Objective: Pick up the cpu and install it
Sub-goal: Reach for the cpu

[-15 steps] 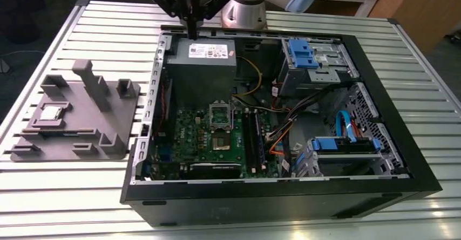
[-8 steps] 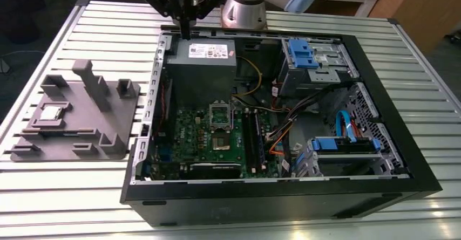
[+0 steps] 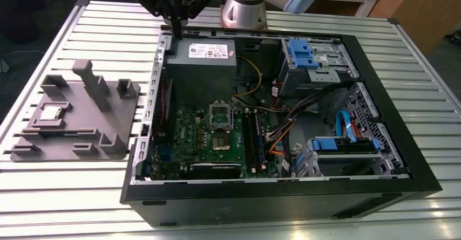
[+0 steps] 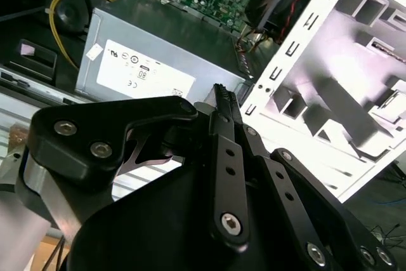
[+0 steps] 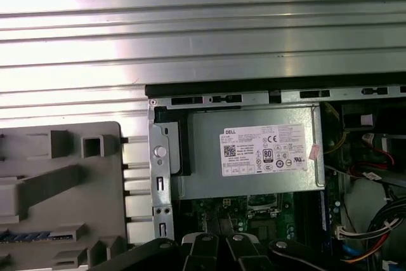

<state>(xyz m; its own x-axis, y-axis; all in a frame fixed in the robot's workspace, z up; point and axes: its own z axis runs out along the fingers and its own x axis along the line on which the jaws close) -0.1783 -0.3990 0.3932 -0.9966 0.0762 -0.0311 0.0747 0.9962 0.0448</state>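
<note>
The cpu (image 3: 51, 112) is a small pale square chip lying flat in a recess of the grey tray (image 3: 86, 143), at the exterior view's left of the open computer case. My gripper (image 3: 175, 28) hangs above the case's far wall, over the corner by the grey power supply box (image 3: 200, 62), well away from the cpu. In the second wrist view its black fingertips (image 4: 222, 96) meet with nothing between them. The silvery socket frame (image 3: 219, 116) sits on the green board (image 3: 209, 143) inside the case.
The black case (image 3: 288, 197) holds blue drive brackets (image 3: 301, 54), cables and memory sticks. The power supply box (image 5: 254, 150) and grey tray (image 5: 57, 195) lie below the wrist. Slatted metal table (image 3: 72, 202) surrounds everything.
</note>
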